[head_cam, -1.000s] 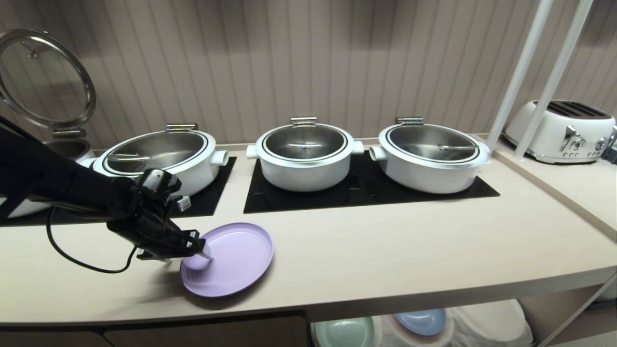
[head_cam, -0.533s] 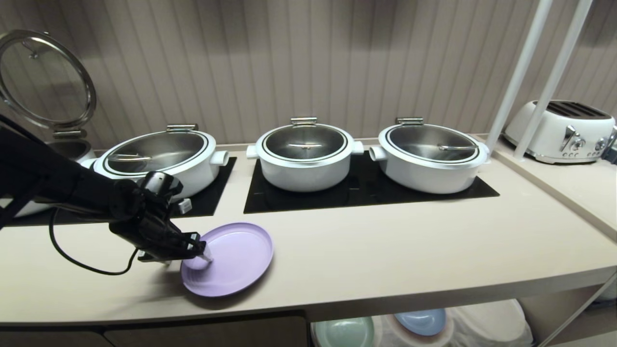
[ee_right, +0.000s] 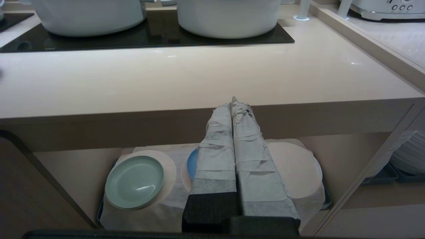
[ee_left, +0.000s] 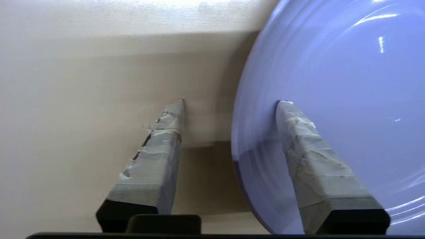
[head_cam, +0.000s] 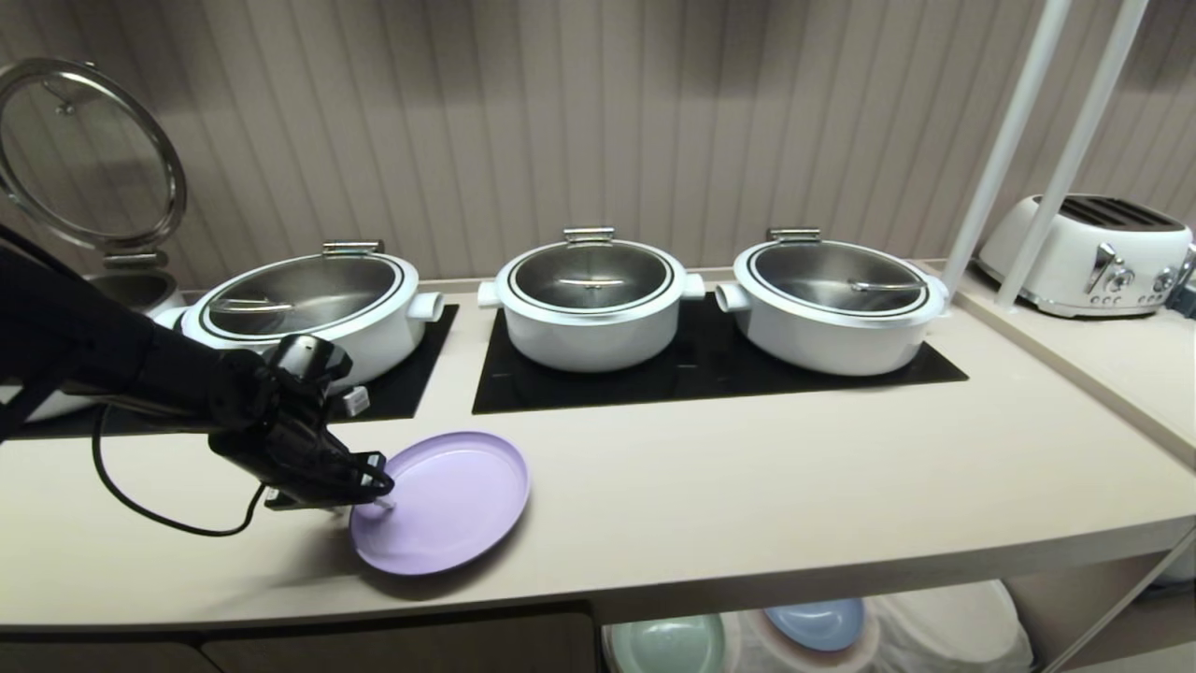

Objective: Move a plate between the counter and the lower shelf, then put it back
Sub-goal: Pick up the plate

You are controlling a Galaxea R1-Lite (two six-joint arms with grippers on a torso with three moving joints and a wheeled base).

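The left gripper (ee_left: 229, 101) is seen at the near-left rim of the round, flat lavender-purple plate (head_cam: 448, 500), which lies on the long beige desk (head_cam: 747, 486) in front of the black glass cooktop panels (head_cam: 710, 369). Its jaws are partly spread and straddle the rim: one taped finger (ee_left: 312, 152) lies over the plate's inner surface, the other (ee_left: 159, 149) stands outside above the bare desk. A gap shows between the outer finger and the rim, so no pinch on the plate is seen.

Only the left wrist view shows that gap; in the head view a pale fingertip shows over the plate's left part, past the black wrist. The right gripper (ee_right: 233, 99) appears in its own wrist view alone, with its jaws pressed together on nothing, in front of the desk's thick front edge. That view also shows the beige lower shelf (ee_right: 66, 166) beneath, where a mint green plate (ee_right: 134, 182) and a light blue plate (ee_right: 192, 164) rest on a wrinkled white cloth (ee_right: 292, 169).

The purple plate sits near the desk's front edge, with bare desk to its right. Three white lidded pots (head_cam: 591, 299) stand behind it, well apart from it.
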